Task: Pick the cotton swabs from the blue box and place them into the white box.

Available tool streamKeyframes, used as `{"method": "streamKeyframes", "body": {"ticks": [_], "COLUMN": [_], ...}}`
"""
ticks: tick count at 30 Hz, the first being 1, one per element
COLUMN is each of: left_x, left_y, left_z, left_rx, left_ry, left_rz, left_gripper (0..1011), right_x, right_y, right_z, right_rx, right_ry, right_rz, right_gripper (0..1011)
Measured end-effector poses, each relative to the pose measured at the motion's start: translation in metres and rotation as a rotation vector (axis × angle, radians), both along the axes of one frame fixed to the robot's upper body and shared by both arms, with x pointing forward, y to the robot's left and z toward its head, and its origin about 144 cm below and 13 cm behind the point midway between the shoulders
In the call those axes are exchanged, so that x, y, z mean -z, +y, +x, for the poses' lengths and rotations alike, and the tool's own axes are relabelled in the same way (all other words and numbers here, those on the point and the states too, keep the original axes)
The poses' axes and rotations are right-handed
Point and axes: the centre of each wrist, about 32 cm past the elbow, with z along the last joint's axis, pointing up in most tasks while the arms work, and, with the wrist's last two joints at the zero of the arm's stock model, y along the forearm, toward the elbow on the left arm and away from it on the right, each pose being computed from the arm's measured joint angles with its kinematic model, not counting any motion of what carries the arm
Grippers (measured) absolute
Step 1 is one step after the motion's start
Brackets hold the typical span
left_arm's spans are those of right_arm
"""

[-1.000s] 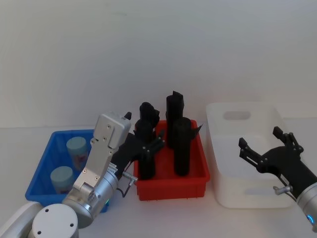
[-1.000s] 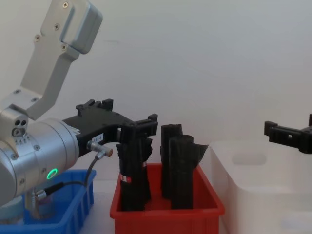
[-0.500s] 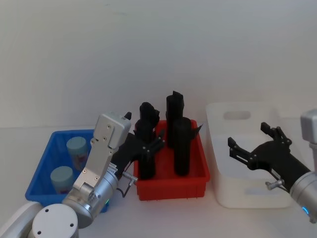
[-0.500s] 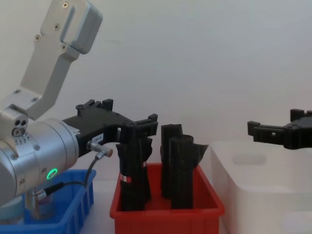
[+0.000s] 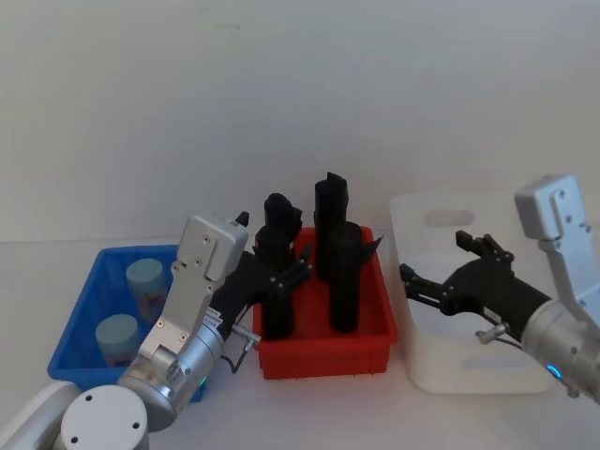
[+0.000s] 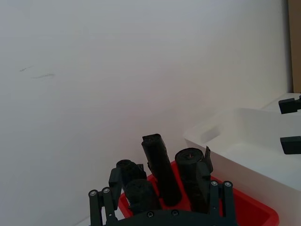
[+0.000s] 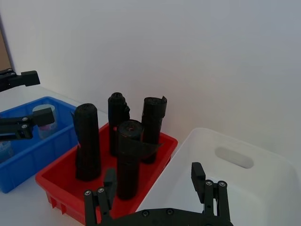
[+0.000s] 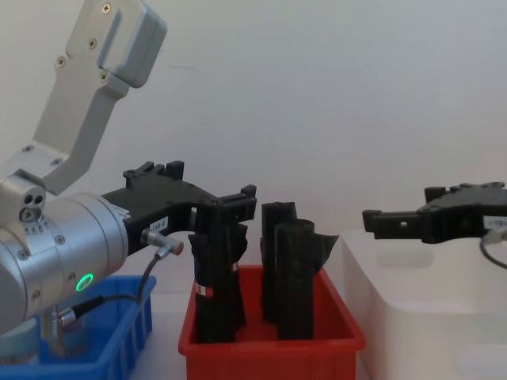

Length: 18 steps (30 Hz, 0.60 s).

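Head view gives you both cotton swabs [image 5: 145,279], two small lidded jars standing upright in the blue box [image 5: 82,309] at the table's left end. One is nearer the box's back wall and one nearer its front wall, close to each other but apart. None lies in the white box [image 5: 441,370] at the table's right end, so the moving has yet to start. Between the two boxes sits a red bin [image 5: 323,358] of tall black rolls [image 5: 343,281]. Your left gripper [image 5: 274,236] hangs above that bin's left side with its jaws spread and nothing in them. One finger is very close to the front left roll, and whether it touches is unclear. Your right gripper [image 5: 436,258] hovers over the white box's left wall, pointing toward the red bin, jaws likewise spread and empty. Expect the jars to be light and stiff, with smooth round plastic sides that will probably slip or roll if you pinch them off centre. A hard squeeze looks unnecessary, and the lid might pop if you pull on it alone. Your best hold is likely from above, fingers down either side of the body just under the lid. Take the back jar first, since it looks to have more open floor around it. Mind the box walls as you come down.
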Motion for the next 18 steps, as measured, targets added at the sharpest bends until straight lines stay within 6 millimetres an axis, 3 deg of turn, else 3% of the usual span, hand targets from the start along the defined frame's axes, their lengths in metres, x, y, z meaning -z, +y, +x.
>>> {"method": "streamKeyframes", "body": {"ticks": [18], "left_x": [0.0], "left_y": [0.0], "left_z": [0.0], "left_rx": [0.0], "left_ry": [0.0], "left_rz": [0.0], "left_gripper": [1004], "right_x": [-0.002], "right_y": [0.038], "right_z": [0.043], "right_rx": [-0.031], "right_ry": [0.082], "right_rz": [-0.016], "right_gripper": [1001]}}
